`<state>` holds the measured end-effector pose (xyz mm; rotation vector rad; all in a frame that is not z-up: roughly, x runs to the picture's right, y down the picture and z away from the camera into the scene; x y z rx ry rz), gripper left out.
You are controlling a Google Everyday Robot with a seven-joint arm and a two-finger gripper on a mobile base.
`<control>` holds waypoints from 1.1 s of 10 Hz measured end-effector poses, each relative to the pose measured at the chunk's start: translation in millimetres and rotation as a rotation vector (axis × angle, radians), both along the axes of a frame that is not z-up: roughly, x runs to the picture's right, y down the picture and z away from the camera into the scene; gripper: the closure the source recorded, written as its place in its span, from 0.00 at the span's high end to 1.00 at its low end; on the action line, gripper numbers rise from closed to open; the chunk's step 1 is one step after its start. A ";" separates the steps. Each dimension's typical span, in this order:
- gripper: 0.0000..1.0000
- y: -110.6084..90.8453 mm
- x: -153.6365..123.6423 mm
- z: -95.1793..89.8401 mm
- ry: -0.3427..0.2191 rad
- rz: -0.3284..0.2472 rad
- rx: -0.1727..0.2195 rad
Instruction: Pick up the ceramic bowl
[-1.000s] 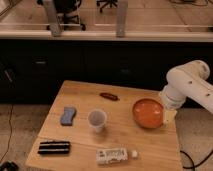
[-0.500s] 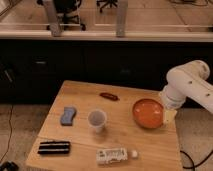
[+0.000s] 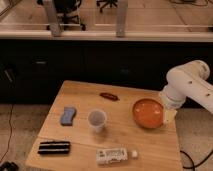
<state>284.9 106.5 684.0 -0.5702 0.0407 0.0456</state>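
Note:
The ceramic bowl (image 3: 148,113), round with a glossy orange inside, is at the right side of the wooden table (image 3: 80,92). My white arm reaches in from the right. My gripper (image 3: 168,114) is well above the table; I cannot tell whether it is touching the bowl. The bowl rests flat on the table.
A translucent white cup (image 3: 97,120) stands mid-table. A blue sponge (image 3: 68,115) lies at the left, a dark red oblong item (image 3: 108,96) at the back, a black flat item (image 3: 54,147) at the front left, and a white bottle (image 3: 116,155) on its side at the front.

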 end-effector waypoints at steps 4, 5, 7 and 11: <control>0.80 0.0 0.0 0.0 0.000 0.000 0.000; 0.80 0.0 0.0 0.0 0.000 0.000 0.000; 0.80 -0.1 0.0 0.0 0.000 0.000 0.000; 0.80 7.8 -1.9 12.0 0.000 -0.014 -0.013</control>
